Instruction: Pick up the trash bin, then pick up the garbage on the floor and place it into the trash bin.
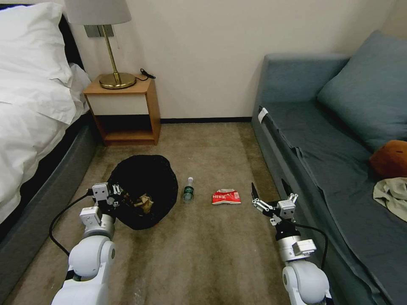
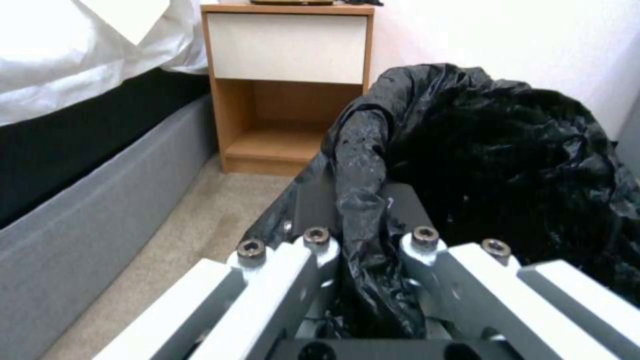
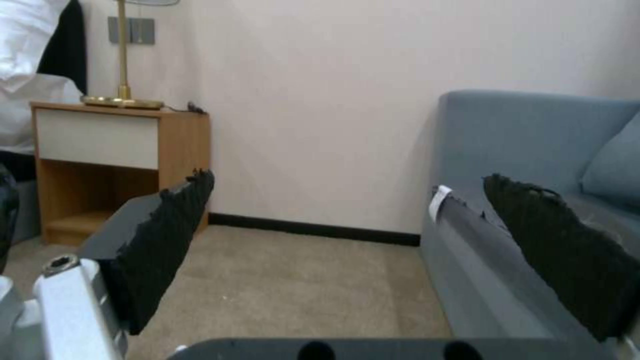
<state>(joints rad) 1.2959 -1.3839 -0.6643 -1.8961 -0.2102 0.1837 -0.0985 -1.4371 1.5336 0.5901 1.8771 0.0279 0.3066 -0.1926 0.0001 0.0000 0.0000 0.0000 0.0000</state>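
Left hand (image 1: 113, 195) was clamped on the trash bin (image 1: 146, 190) rim. Right hand (image 1: 271, 199) hung wide, empty. Red-and-white packet (image 1: 226, 197) lay just inward of it, long axis crosswise; bottle (image 1: 188, 189) beyond, nearer the bin.

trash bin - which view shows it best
The head view: the whole trash bin shows above the carpet, with the left gripper shut on its rim. The left wrist view gives a close look at the bag-lined rim pinched between the fingers. The right wrist view catches a dark sliver at its edge.
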